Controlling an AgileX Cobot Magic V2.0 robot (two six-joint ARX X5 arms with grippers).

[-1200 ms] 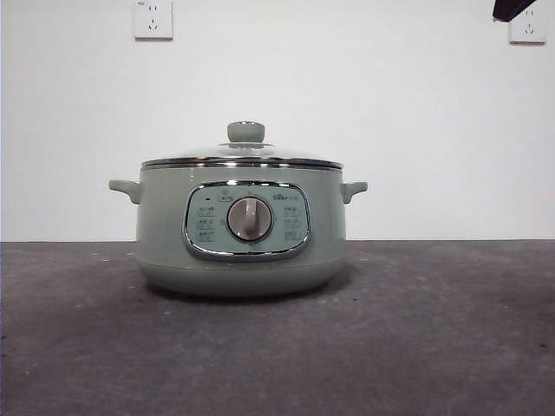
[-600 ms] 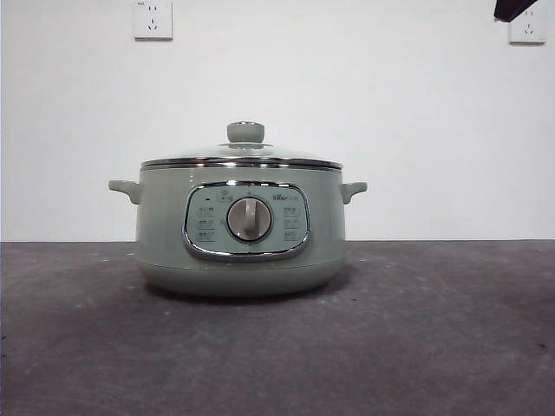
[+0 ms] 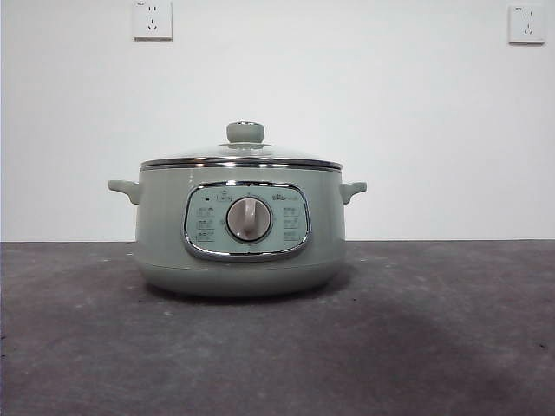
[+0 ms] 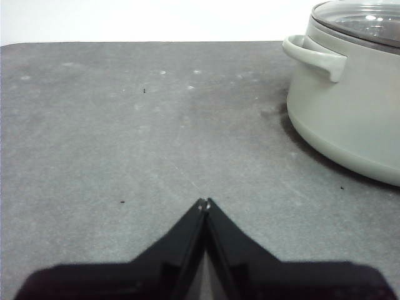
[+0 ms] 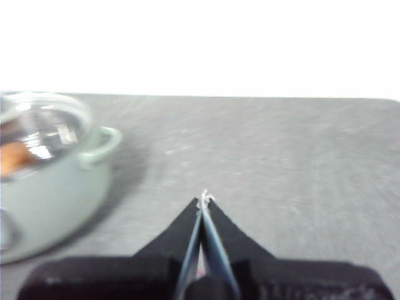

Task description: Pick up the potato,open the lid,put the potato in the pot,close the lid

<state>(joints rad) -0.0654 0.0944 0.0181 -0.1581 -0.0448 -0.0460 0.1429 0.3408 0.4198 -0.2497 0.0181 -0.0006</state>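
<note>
The sage-green pot [image 3: 240, 230] stands in the middle of the dark table with its glass lid [image 3: 242, 156] resting on its rim, green knob [image 3: 245, 132] on top. Through the lid glass in the right wrist view, an orange-brown shape, the potato [image 5: 14, 157], shows inside the pot [image 5: 47, 187]. My left gripper [image 4: 204, 202] is shut and empty over bare table, off to the side of the pot [image 4: 350, 119] by one handle [image 4: 312, 55]. My right gripper [image 5: 204, 199] is shut and empty on the other side, apart from the pot. Neither arm shows in the front view.
Two wall sockets [image 3: 153, 19] [image 3: 527, 23] sit high on the white wall behind the table. The grey tabletop [image 3: 434, 347] spreads out on both sides of the pot.
The black arm tip at the top right corner of the front view has gone out of view. The right wrist view is blurred. The pot and lid have not moved.
</note>
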